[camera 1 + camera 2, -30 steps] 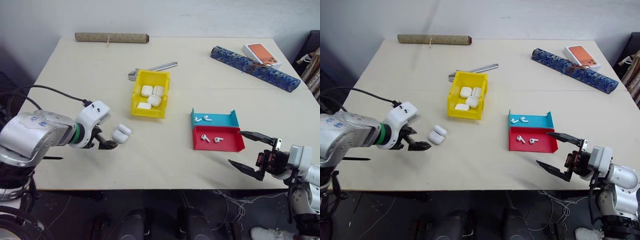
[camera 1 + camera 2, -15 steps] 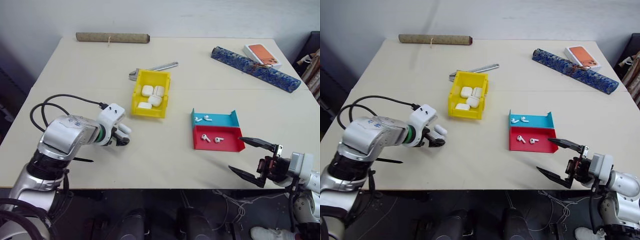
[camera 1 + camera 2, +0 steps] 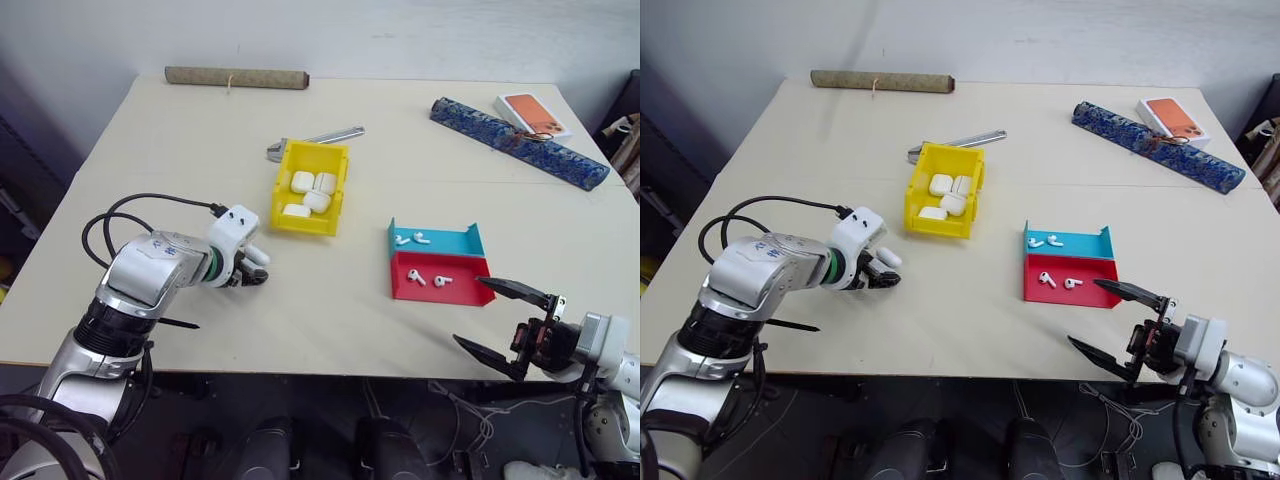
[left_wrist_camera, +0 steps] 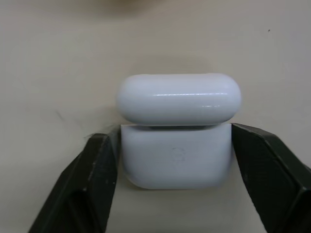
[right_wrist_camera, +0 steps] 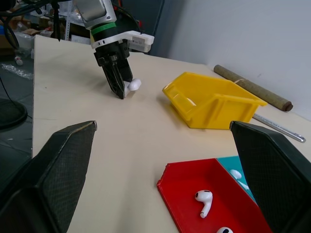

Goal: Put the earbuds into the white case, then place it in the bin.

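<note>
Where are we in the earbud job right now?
Done: several closed cases already lie in the yellow bin. In hand: the left gripper has shut on the white case on the table, lid open. Left: earbuds in the red tray must go into the case, then the case into the bin. The right gripper waits open.

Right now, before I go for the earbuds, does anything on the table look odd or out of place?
The white case in the left tool has its lid ajar, which suits loading. The earbuds lie loose, two in the blue tray and two in the red tray. The yellow bin already holds several white cases. Nothing looks spilled or damaged.
</note>
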Controlling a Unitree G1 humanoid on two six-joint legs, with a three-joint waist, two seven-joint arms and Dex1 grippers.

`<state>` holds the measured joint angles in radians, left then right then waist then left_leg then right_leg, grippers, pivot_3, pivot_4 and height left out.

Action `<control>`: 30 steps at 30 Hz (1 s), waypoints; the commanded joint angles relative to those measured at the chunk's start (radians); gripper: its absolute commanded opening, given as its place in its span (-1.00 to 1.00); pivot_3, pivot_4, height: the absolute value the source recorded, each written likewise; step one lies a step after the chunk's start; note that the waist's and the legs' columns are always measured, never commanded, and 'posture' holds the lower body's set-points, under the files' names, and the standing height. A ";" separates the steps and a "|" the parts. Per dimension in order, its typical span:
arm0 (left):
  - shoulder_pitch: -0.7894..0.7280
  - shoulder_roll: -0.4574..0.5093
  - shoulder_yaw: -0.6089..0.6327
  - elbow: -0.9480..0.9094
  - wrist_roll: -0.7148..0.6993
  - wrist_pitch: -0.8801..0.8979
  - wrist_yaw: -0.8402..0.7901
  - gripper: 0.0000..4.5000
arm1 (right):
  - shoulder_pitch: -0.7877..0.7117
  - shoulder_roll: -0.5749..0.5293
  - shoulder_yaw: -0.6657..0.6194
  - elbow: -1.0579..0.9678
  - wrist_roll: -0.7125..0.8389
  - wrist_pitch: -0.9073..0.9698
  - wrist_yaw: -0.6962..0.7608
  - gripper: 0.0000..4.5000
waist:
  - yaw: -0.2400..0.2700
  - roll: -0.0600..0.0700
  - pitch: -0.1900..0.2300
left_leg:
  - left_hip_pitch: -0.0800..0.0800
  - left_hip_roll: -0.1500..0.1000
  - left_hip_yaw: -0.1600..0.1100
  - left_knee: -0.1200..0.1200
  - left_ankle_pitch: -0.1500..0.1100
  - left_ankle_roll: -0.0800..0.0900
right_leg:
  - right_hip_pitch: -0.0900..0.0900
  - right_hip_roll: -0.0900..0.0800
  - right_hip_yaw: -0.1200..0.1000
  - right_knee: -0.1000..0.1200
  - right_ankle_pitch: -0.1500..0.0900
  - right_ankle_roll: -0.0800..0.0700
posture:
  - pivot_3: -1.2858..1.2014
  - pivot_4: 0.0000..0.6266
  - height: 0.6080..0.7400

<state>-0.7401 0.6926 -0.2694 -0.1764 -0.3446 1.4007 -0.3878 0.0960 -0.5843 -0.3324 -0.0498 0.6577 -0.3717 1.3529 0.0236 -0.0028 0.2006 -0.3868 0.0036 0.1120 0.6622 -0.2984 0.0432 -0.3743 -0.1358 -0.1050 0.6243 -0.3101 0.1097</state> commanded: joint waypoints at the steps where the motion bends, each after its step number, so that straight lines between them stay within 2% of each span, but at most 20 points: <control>1: 0.033 0.014 -0.001 0.016 0.030 -0.014 -0.001 0.25 | 0.002 0.005 -0.015 -0.001 0.010 -0.023 0.007 1.00 | 0.000 0.000 0.000 | 0.000 0.000 0.000 0.000 0.000 0.000 | 0.000 0.000 0.000 0.000 0.000 0.000 | 0.03 -0.52 1.00; 4: 0.064 0.034 0.035 -0.008 0.002 -0.088 -0.061 0.25 | -0.003 0.006 -0.014 0.013 0.008 -0.030 0.013 1.00 | -0.001 0.000 0.000 | 0.000 0.000 0.000 0.000 0.000 0.000 | 0.000 0.000 0.000 0.000 0.000 -0.001 | 0.03 -0.52 1.00; 6: 0.115 0.090 0.084 -0.042 -0.030 -0.250 -0.190 0.25 | -0.012 0.002 -0.018 0.027 0.005 -0.032 0.013 1.00 | -0.005 0.000 0.000 | 0.000 0.000 0.000 0.000 0.000 0.000 | -0.001 0.000 0.000 0.000 -0.001 -0.001 | 0.03 -0.52 1.00; 8: 0.237 0.124 0.226 -0.053 -0.078 -0.606 -0.409 0.25 | -0.020 -0.033 -0.030 0.048 -0.018 -0.014 -0.002 1.00 | -0.016 0.000 0.000 | 0.000 0.001 0.001 0.000 0.000 -0.001 | -0.001 0.000 0.000 0.000 -0.001 -0.002 | 0.03 -0.52 1.00; 10: 0.349 0.074 0.369 -0.042 -0.160 -0.916 -0.610 0.25 | -0.023 -0.065 -0.048 0.052 -0.027 0.008 -0.016 1.00 | -0.024 0.000 0.000 | -0.001 0.003 0.002 0.000 0.000 0.000 | -0.003 0.000 -0.002 0.000 -0.002 -0.004 | 0.03 -0.52 1.00; 14: 0.440 -0.005 0.435 -0.020 -0.202 -1.163 -0.746 0.25 | 0.025 -0.146 -0.076 0.012 -0.065 0.111 -0.085 1.00 | -0.019 0.001 0.000 | -0.001 0.005 0.000 0.001 0.000 0.001 | -0.001 -0.001 -0.004 -0.003 -0.003 -0.006 | 0.03 -0.52 1.00; 17: 0.451 -0.097 0.440 -0.038 -0.248 -1.227 -0.754 0.25 | 0.063 -0.172 -0.116 -0.021 -0.078 0.149 -0.143 1.00 | -0.004 0.001 0.000 | -0.002 0.004 0.000 0.001 -0.001 0.001 | 0.000 -0.001 -0.005 -0.004 -0.003 -0.006 | 0.03 -0.52 1.00; 20: 0.491 -0.173 0.390 -0.104 -0.280 -1.238 -0.756 0.25 | 0.163 -0.206 -0.199 -0.056 -0.134 0.187 -0.201 1.00 | 0.003 0.002 -0.001 | -0.002 0.004 0.001 0.001 -0.002 0.003 | -0.001 -0.001 -0.004 -0.003 -0.003 -0.005 | 0.03 -0.52 1.00; 25: 0.521 -0.338 0.281 -0.141 -0.361 -1.228 -0.755 0.25 | 0.332 -0.220 -0.370 0.095 -0.195 0.143 -0.209 1.00 | 0.011 0.000 -0.001 | -0.002 0.004 0.002 0.002 -0.004 0.007 | 0.001 0.000 -0.004 -0.005 -0.002 -0.004 | 0.03 -0.52 1.00; 27: 0.513 -0.380 0.251 -0.136 -0.356 -1.242 -0.754 0.25 | 0.363 -0.234 -0.395 0.148 -0.247 0.144 -0.242 1.00 | 0.006 0.000 -0.001 | -0.002 0.004 0.003 0.002 -0.004 0.007 | 0.002 0.001 -0.003 -0.007 -0.002 -0.003 | 0.03 -0.52 1.00; 30: 0.502 -0.410 0.225 -0.125 -0.348 -1.255 -0.762 0.25 | 0.345 -0.251 -0.392 0.157 -0.242 0.155 -0.244 1.00 | -0.006 0.000 -0.001 | -0.001 0.005 0.005 0.002 -0.004 0.007 | 0.001 0.002 -0.002 -0.007 -0.002 -0.003 | 0.03 -0.52 1.00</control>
<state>-0.2286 0.2854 -0.0377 -0.2743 -0.6780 0.1652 -1.1465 0.4552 -0.8110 -0.6940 0.1273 0.4013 -0.2143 1.1147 0.0180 -0.0023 0.1995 -0.3873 0.0098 0.1183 0.6639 -0.3022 0.0501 -0.3729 -0.1328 -0.1061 0.6173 -0.3117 0.1067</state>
